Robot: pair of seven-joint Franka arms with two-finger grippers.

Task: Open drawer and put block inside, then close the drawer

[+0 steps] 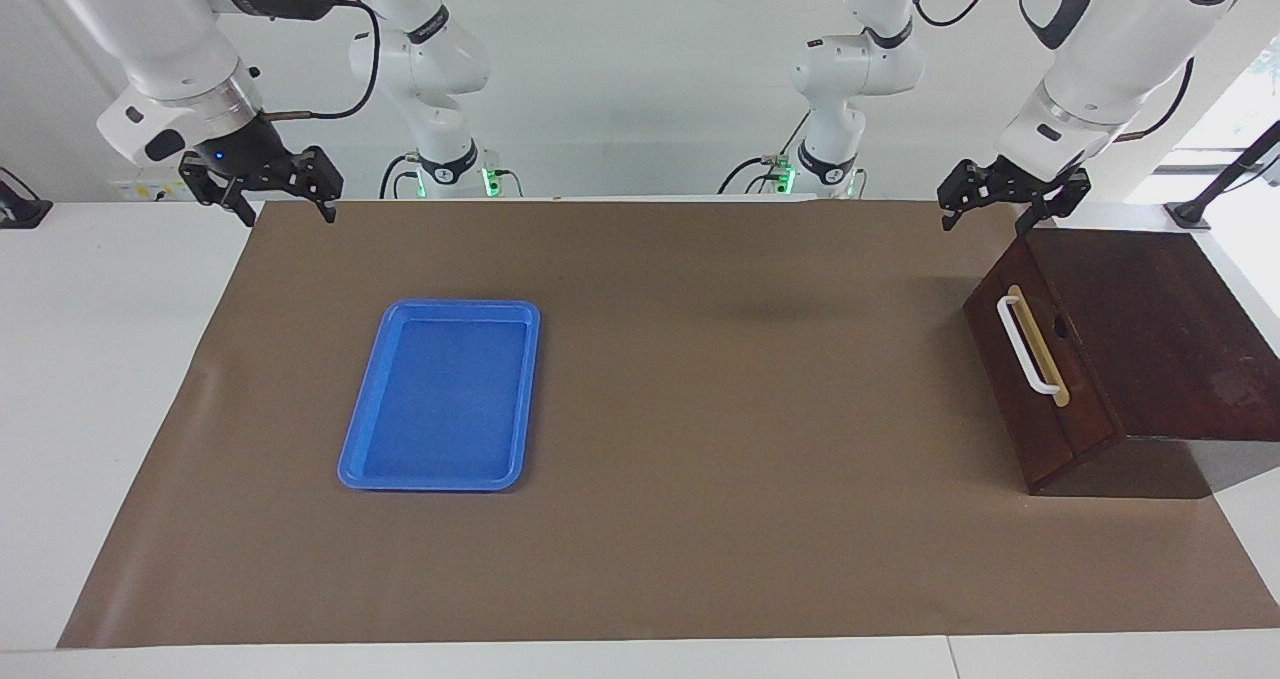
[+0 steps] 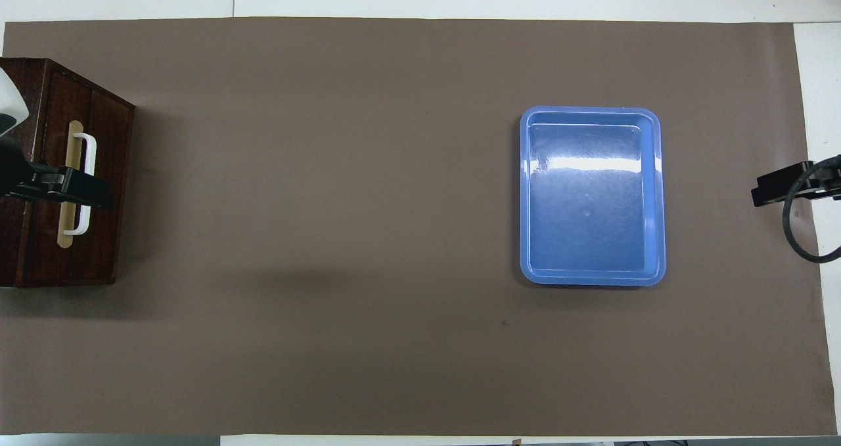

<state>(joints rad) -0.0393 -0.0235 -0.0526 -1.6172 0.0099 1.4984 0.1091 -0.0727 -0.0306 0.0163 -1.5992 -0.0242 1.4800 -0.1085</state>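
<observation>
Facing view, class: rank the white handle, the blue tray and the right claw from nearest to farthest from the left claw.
1. White handle: on the drawer front, at the left arm's end, under the open left claw.
2. Blue tray: on the brown mat, toward the right arm's end.
3. Right claw: open, over the mat's edge at the right arm's end.
</observation>
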